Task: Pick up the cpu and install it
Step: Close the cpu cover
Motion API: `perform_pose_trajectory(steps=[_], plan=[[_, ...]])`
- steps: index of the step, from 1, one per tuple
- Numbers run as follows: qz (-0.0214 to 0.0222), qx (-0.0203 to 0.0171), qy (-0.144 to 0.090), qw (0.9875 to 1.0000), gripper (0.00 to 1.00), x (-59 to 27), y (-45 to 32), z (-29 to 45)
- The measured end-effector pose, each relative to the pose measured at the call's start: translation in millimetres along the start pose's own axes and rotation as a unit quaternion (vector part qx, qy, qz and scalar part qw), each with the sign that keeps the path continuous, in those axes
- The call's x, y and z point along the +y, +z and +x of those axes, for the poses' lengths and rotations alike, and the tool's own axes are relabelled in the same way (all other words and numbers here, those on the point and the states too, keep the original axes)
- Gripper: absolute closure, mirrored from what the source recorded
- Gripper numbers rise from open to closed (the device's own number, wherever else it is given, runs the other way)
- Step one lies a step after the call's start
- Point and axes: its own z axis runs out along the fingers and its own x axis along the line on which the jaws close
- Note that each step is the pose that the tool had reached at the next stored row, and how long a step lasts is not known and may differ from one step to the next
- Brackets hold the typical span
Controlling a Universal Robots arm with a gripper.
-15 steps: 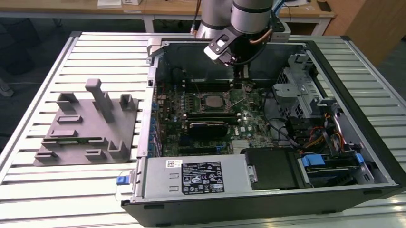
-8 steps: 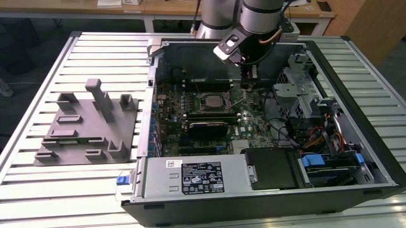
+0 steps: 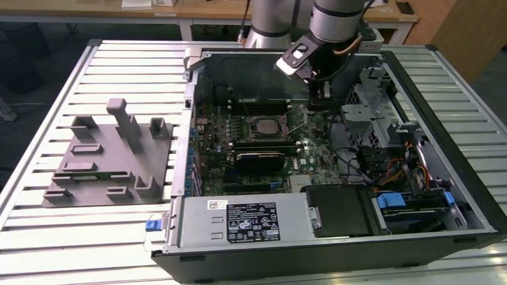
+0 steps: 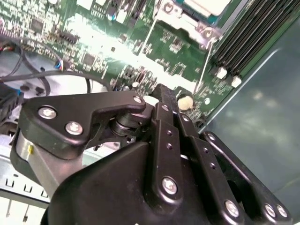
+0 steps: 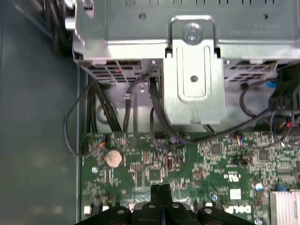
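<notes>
Closed, nothing held: gripper (image 3: 321,102), hanging low over the motherboard (image 3: 317,157). Flat and square inside the socket (image 3: 252,121), the cpu (image 3: 267,126) — toward the exterior view's left of the gripper, near but not touching. Little free room — drive cage (image 3: 380,116) close on the exterior view's right.

Grey moulded fixture tray (image 3: 103,187) on slatted aluminium table (image 3: 47,237), beside open black computer case (image 3: 317,261). Silver coin battery (image 5: 113,158) on green circuit board (image 5: 211,159).
</notes>
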Motion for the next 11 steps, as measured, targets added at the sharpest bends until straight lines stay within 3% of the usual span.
perform_pose_trajectory(steps=[5,11], plan=[[0.0,0.0,0.0,1.0,0.89,4.1,2.8,0.1],[0.0,0.0001,0.0,1.0,0.89,3.9,12.7,0.0]])
